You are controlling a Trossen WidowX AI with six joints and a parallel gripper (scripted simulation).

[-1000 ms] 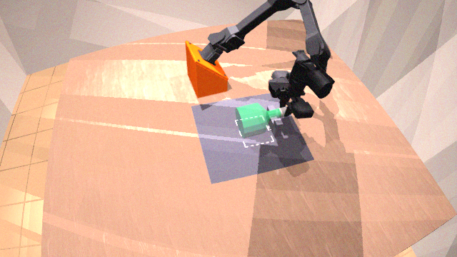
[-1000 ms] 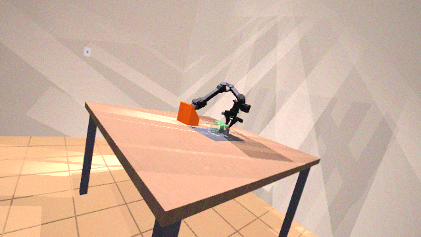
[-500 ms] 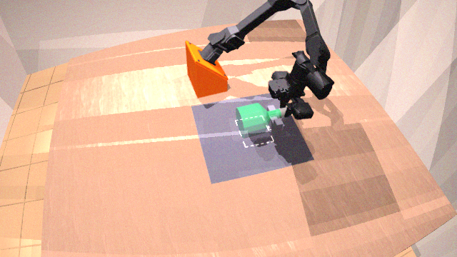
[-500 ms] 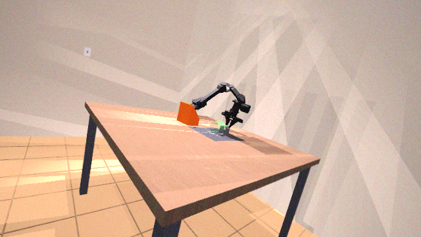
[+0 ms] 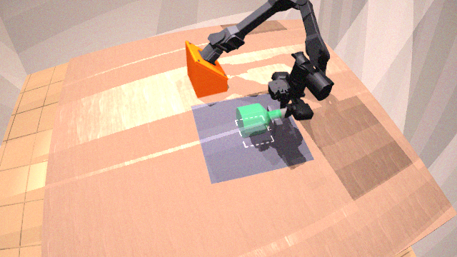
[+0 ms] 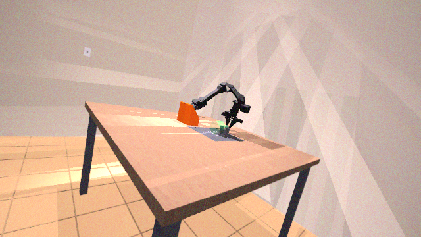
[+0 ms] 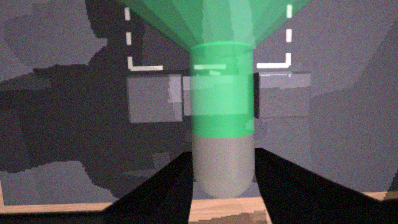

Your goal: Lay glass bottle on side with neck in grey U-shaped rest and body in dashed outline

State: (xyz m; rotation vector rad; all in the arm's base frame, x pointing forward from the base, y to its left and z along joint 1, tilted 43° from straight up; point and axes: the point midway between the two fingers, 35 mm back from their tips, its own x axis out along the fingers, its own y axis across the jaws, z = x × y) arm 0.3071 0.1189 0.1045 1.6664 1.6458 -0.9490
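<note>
Pale wall outlet (image 6: 87,51), tan tiled flr (image 5: 18,143) (image 6: 39,184) below wood tbl (image 5: 125,207) (image 6: 171,164) (image 7: 100,206).

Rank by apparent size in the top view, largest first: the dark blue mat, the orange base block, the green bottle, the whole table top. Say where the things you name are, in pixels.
1. Table top (image 5: 125,214) (image 6: 158,164)
2. Dark blue mat (image 5: 221,164) (image 6: 218,137)
3. Orange base block (image 5: 205,81) (image 6: 187,114)
4. Green bottle (image 5: 251,114) (image 6: 220,125) (image 7: 223,90)
</note>
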